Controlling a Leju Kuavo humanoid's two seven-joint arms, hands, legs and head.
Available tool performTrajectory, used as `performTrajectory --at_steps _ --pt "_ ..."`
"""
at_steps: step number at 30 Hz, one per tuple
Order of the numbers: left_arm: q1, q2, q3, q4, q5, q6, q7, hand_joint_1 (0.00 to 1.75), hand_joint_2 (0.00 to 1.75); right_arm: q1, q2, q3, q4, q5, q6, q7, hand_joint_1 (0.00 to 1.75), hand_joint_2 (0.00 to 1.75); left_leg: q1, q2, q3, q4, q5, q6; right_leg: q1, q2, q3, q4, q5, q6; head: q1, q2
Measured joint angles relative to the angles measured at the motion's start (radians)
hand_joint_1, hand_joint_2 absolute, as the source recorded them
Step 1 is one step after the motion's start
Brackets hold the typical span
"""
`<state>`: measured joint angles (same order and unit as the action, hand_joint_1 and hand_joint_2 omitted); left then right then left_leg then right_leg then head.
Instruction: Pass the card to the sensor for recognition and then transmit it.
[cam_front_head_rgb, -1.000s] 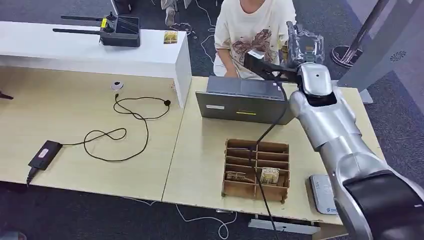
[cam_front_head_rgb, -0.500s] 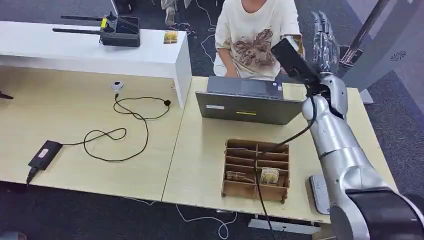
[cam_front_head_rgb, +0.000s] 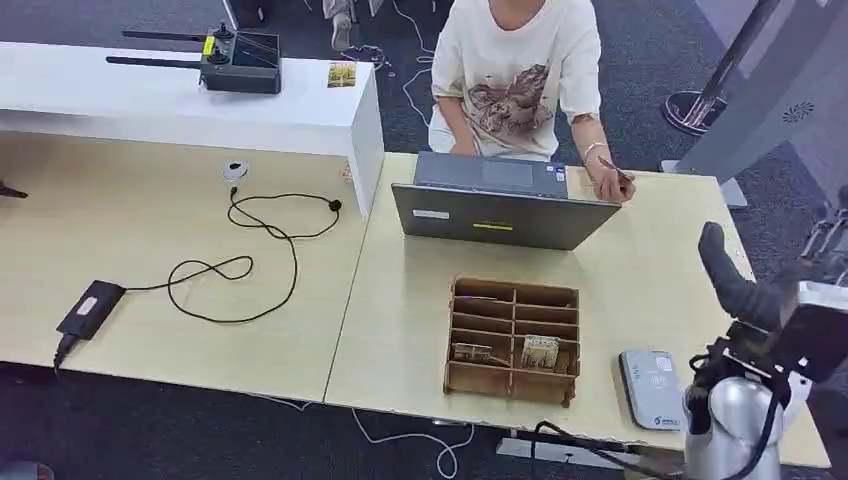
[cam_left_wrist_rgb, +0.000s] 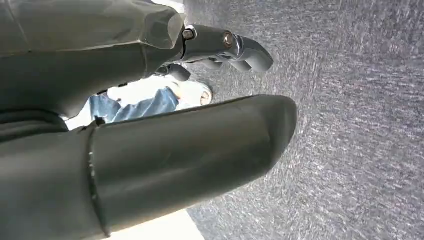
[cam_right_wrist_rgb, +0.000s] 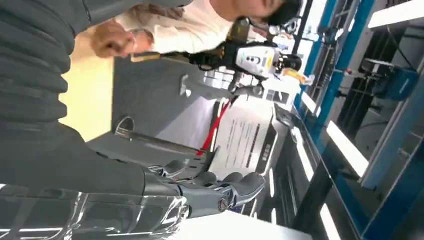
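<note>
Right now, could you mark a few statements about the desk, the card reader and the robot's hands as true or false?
1. The card reader lies beside the wooden organizer. True.
2. The laptop sits on the white counter. False: it sits on the wooden table.
3. The right hand holds a card. False: no card shows in it.
4. The person's hand rests by the laptop. True.
</note>
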<state>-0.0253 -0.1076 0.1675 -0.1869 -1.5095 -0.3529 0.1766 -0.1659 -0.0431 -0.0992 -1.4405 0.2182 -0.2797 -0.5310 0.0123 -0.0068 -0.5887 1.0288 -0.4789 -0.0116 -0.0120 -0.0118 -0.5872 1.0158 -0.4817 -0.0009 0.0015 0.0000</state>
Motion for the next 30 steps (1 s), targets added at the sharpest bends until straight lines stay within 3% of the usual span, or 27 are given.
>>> performTrajectory --at_steps 4,10,11,15,17,18,19,20,21,22,24,25,27,30 --pt "0.003 0.002 0.0 0.0 0.0 0.009 0.0 0.0 0.0 0.173 0.013 0.018 -0.138 -0.01 0.018 0.001 0.0 1.75 0.0 0.001 0.0 0.0 0.0 0.0 0.0 0.001 0.0 0.001 -0.001 -0.001 0.0 0.0" --pt "0.003 0.003 0.001 0.0 0.0 0.01 0.0 0.0 0.0 0.243 0.014 0.025 -0.222 -0.016 0.023 0.005 0.0 1.75 0.0 0.003 0.001 0.0 0.0 0.0 0.0 0.002 0.001 0.001 -0.001 -0.001 0.0 0.0" --pt "0.003 0.004 0.001 0.0 0.0 0.01 0.0 0.0 0.0 0.247 0.014 0.026 -0.23 -0.016 0.023 0.005 0.0 0.0 0.0 0.003 0.001 0.0 0.0 0.0 0.0 0.003 0.001 0.001 0.0 -0.001 0.0 0.0" --pt "0.003 0.008 0.001 0.0 0.0 0.02 0.012 0.0 0.0 0.316 0.036 0.03 -0.277 -0.017 0.073 0.055 0.0 0.0 0.0 0.003 0.002 0.0 0.0 0.0 0.0 0.002 0.001 0.001 -0.001 -0.001 0.0 0.0" --pt "0.005 0.009 0.001 0.0 -0.002 0.023 0.021 0.0 0.0 0.365 0.053 0.05 -0.29 0.062 0.087 0.09 0.02 0.0 0.0 0.003 0.002 0.0 0.0 -0.001 0.0 0.003 0.001 0.001 -0.001 -0.002 0.0 0.0" --pt "0.004 0.009 0.001 0.0 -0.002 0.027 0.022 0.0 0.0 0.387 0.056 0.065 -0.291 0.138 0.074 0.11 0.14 0.0 0.0 0.003 0.002 -0.001 0.0 -0.001 0.0 0.003 0.001 0.001 -0.001 -0.002 0.0 0.0" --pt "0.004 0.009 0.001 0.0 -0.002 0.028 0.022 0.0 0.0 0.401 0.057 0.085 -0.29 0.255 0.045 0.144 0.82 0.0 0.0 0.003 0.002 -0.001 -0.001 -0.002 0.0 0.003 0.001 0.001 -0.001 -0.002 0.0 0.0" --pt "0.004 0.009 0.001 0.0 -0.003 0.029 0.022 0.0 0.0 0.409 0.056 0.115 -0.285 0.429 -0.017 0.215 1.34 0.0 0.0 0.003 0.002 -0.001 -0.001 -0.002 0.0 0.003 0.001 0.001 -0.001 -0.002 0.0 0.0" --pt "0.004 0.008 0.001 0.0 -0.003 0.03 0.022 0.0 0.0 0.411 0.053 0.142 -0.277 0.604 -0.077 0.309 1.43 0.0 0.0 0.004 0.002 -0.001 -0.001 -0.002 0.0 0.004 0.001 0.001 -0.001 -0.002 0.0 0.0" --pt "0.005 0.008 0.001 0.0 -0.004 0.03 0.022 0.0 0.0 0.41 0.032 0.184 -0.263 0.905 -0.132 0.493 1.48 0.0 0.0 0.004 0.002 -0.001 -0.001 -0.002 0.0 0.004 0.001 0.001 -0.001 -0.002 0.0 0.0" --pt "0.006 0.007 0.001 0.0 -0.005 0.031 0.022 0.0 0.0 0.398 -0.02 0.275 -0.24 1.343 -0.137 0.749 1.52 0.0 0.0 0.004 0.001 -0.001 -0.001 -0.002 0.0 0.004 0.001 0.001 -0.001 -0.002 0.0 0.0" --pt "0.006 0.007 0.001 0.0 -0.005 0.031 0.022 0.0 0.0 0.377 -0.048 0.333 -0.229 1.341 -0.127 0.832 1.69 0.0 0.0 0.005 0.002 -0.001 -0.001 -0.001 0.0 0.005 0.001 0.001 -0.001 -0.002 0.0 0.0" --pt "0.004 0.007 0.001 0.0 -0.005 0.031 0.022 0.0 0.0 0.337 -0.089 0.432 -0.2 1.329 -0.102 0.926 1.17 0.0 0.0 0.006 0.003 -0.001 0.0 -0.001 0.0 0.005 0.001 0.001 -0.001 -0.002 0.001 0.0" --pt "0.005 0.008 0.001 0.0 -0.005 0.03 0.021 0.0 0.0 0.299 -0.119 0.54 -0.164 1.324 -0.077 0.893 1.17 0.0 0.0 0.006 0.003 -0.001 0.0 -0.001 0.0 0.005 0.001 0.001 0.0 -0.003 0.0 0.0"
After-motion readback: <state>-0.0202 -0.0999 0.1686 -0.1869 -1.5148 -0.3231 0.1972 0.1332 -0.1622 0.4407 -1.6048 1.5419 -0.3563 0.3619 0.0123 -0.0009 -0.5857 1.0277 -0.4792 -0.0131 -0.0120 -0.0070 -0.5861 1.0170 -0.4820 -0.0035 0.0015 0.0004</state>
